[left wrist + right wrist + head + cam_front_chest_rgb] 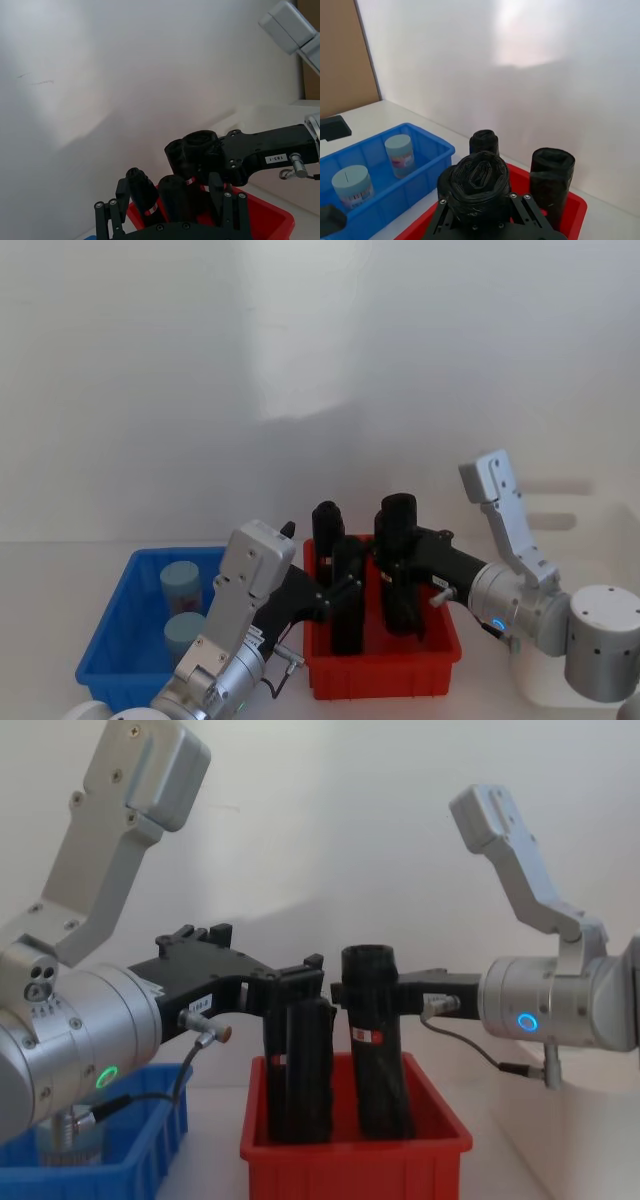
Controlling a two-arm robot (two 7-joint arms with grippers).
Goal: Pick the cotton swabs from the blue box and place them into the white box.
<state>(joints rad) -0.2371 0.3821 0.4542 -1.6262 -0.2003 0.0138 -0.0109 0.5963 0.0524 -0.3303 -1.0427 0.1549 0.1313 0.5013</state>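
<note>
Reaching over red bin (350, 1165): left jaws spread, right jaws clamping roll (372, 1020).

Table (50, 590), blue box (108, 632), red bin (385, 676), white box (606, 538)

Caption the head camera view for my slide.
Left gripper and right gripper meet at black rolls in the red bin; two cotton swabs jars sit untouched in the blue box.

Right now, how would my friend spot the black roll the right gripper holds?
Look at the red bin in the middle. Among its black rolls, the held roll is the right-hand one, standing highest, clamped by the right gripper. The left gripper sits open at a lower roll.
</note>
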